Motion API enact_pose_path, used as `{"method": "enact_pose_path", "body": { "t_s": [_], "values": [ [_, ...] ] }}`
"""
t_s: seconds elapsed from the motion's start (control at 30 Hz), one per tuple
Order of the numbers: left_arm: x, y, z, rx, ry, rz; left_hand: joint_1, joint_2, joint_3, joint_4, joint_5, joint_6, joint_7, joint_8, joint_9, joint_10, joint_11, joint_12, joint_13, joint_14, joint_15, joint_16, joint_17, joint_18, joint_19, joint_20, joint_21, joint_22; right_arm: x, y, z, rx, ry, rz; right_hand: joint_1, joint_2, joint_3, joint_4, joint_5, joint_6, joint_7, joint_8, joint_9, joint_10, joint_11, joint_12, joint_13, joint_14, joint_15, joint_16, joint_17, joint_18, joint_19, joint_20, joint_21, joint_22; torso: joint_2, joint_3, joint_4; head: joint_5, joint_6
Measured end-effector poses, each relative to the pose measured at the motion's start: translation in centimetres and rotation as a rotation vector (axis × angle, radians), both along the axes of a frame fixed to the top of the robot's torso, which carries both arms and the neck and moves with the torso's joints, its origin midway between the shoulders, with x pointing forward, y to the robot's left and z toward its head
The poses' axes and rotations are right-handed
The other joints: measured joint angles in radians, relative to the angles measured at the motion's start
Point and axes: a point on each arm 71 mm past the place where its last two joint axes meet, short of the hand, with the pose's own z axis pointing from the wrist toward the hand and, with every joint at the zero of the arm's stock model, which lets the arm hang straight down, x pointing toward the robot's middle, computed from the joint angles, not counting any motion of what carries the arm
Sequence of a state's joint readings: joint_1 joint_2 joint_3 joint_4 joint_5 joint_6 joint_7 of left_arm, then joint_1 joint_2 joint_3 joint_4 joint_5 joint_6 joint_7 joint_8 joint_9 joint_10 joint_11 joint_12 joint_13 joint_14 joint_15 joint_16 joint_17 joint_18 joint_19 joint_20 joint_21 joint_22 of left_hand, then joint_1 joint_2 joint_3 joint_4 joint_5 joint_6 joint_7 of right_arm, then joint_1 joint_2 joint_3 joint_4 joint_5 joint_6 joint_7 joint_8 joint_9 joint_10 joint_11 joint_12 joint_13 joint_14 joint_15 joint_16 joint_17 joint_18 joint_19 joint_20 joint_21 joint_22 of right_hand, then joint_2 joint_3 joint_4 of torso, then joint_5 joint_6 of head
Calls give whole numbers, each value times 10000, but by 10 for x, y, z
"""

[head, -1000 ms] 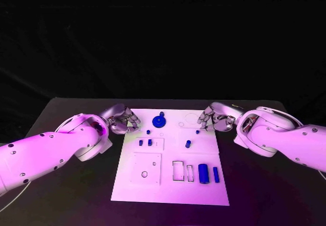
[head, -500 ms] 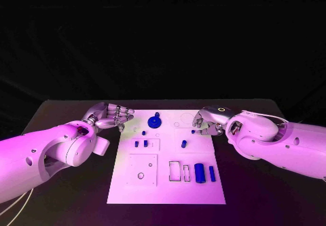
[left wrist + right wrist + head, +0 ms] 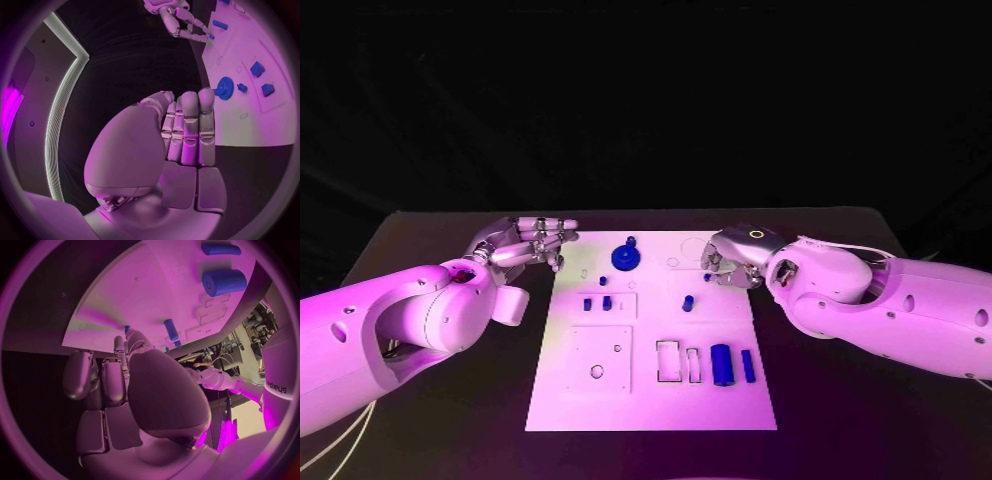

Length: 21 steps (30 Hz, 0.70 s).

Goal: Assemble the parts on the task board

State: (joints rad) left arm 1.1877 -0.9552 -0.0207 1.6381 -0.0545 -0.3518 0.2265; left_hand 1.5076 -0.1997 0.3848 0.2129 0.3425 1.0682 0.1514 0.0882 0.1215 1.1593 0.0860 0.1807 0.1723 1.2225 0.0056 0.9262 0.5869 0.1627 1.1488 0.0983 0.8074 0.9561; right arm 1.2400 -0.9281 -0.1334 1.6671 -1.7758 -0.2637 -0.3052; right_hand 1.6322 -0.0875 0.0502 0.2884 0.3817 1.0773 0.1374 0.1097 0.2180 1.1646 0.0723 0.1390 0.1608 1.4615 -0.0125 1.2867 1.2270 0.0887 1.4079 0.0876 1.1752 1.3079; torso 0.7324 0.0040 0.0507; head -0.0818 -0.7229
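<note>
Board (image 3: 651,400) is lying flat in the middle of the desk (image 3: 430,240), parts unassembled. I am lifting my left hand (image 3: 528,243) off its corner, fingers straight, holding nothing. My right hand (image 3: 727,262) is reaching down, fingers curled, empty, nearing a small blue piece (image 3: 708,277).

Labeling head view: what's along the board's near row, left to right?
On the task board: round hole, wide rectangular slot, narrow slot, thick blue cylinder, thin blue bar.

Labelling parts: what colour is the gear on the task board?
Blue gear, best in the left wrist view.
</note>
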Motion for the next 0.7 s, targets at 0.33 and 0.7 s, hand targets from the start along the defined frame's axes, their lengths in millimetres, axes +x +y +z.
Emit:
{"method": "enact_pose_path", "body": {
  "t_s": [0.33, 0.7],
  "values": [
    [-1, -1, 0, -263, 58, -44, 39, 38, -25, -78, -10, 0, 0, 0, -18, -1, 0, 48, 22, -12, 12, 0, -31, 0, 0, 0, -97, -71, 2, 5, -6, -167, 107, 8, -66, -144, 446, -24, 0, 135, -23, -39, -33, 227, -19, -131, -111, -1, 0, 211, 165, 1, 76, -5, 275, -1, 0, 7, -3, 15, -5],
    [-1, -2, 0, -346, 168, -140, -14, 91, -98, -114, -49, -1, -1, 0, -27, -1, 0, 92, 42, -35, 35, 0, -48, 0, 1, 0, -97, -43, 3, 7, -11, -254, 218, -3, -159, -236, 760, -40, -1, 218, -3, -39, -42, 311, -42, -194, -180, -1, 0, 335, 299, 18, 125, 16, 469, -3, 4, 17, -6, 41, -32]
  ]
}}
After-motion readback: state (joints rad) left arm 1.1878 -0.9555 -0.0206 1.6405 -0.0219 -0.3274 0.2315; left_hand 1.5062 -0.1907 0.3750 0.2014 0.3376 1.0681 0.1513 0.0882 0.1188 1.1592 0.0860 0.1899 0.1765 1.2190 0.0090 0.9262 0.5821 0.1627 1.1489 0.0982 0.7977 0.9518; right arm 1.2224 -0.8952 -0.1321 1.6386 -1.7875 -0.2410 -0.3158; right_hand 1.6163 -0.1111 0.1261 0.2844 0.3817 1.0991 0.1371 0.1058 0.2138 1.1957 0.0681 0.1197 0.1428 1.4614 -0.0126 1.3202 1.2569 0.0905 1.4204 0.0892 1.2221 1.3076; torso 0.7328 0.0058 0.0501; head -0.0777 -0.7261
